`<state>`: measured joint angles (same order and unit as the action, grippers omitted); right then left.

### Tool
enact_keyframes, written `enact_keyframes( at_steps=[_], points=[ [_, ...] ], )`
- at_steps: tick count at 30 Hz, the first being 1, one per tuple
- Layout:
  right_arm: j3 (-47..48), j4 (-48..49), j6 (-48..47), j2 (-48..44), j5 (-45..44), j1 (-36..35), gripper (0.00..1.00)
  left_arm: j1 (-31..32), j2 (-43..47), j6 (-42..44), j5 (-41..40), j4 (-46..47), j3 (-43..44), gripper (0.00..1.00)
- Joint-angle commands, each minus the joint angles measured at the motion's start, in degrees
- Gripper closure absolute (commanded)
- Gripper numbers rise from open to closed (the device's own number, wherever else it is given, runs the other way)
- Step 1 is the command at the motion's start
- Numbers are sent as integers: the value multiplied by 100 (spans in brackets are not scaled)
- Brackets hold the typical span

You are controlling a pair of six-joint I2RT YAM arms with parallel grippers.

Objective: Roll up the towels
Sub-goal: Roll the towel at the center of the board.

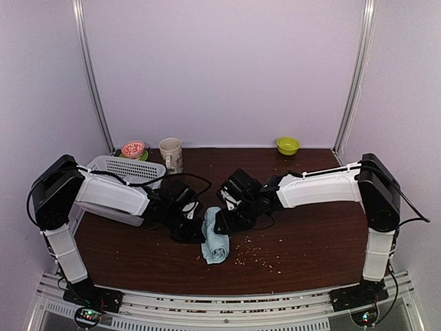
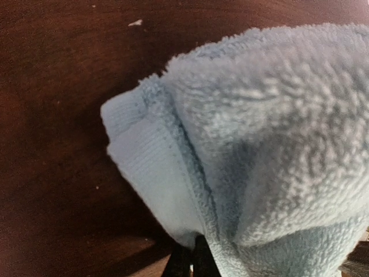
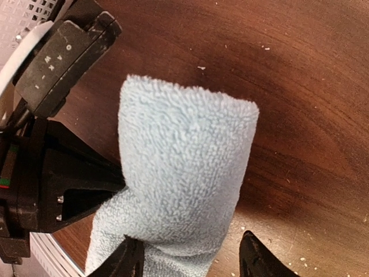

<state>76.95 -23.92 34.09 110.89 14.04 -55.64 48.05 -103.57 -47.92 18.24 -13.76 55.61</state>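
Pale lilac walls are enclosing a dark wood bench that is carrying a white mesh basket at centre left, a mug beside it and a green bowl at upper right. One light blue towel is lying at lower centre of the top view, between the two arms. Its lower end is looking bundled into a loose roll, and its upper part is running up as the same roll. The right tool is standing released, jaws spread astride the towel; one finger is touching the pile, the other is standing clear. The left tool is pressing against the towel's left side. Cloth is filling its wrist view, but the tool is clenched. Judgement: rolling of this towel is only partly done and needs tightening. No other towels are showing.
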Motion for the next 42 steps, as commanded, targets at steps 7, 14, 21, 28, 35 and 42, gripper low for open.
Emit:
enact_keyframes(
  at_steps=[7,14,21,28,35,42],
  points=[
    [180,-16,175,404,-65,-197,43,74,-48,-6,60,70,-181,100],
    [122,39,195,643,-102,-203,43,71,584,256,-82,-389,-281,94],
    [91,144,158,697,-106,-207,43,52,1503,499,-137,-1055,2,79],
    [33,229,131,706,-60,-209,43,-119,1254,424,-19,-898,690,79],
    [-17,239,90,672,-43,-202,43,-198,462,279,111,-552,992,82],
    [-59,343,77,646,80,-202,43,-374,-95,221,217,-290,1123,84]
  ],
)
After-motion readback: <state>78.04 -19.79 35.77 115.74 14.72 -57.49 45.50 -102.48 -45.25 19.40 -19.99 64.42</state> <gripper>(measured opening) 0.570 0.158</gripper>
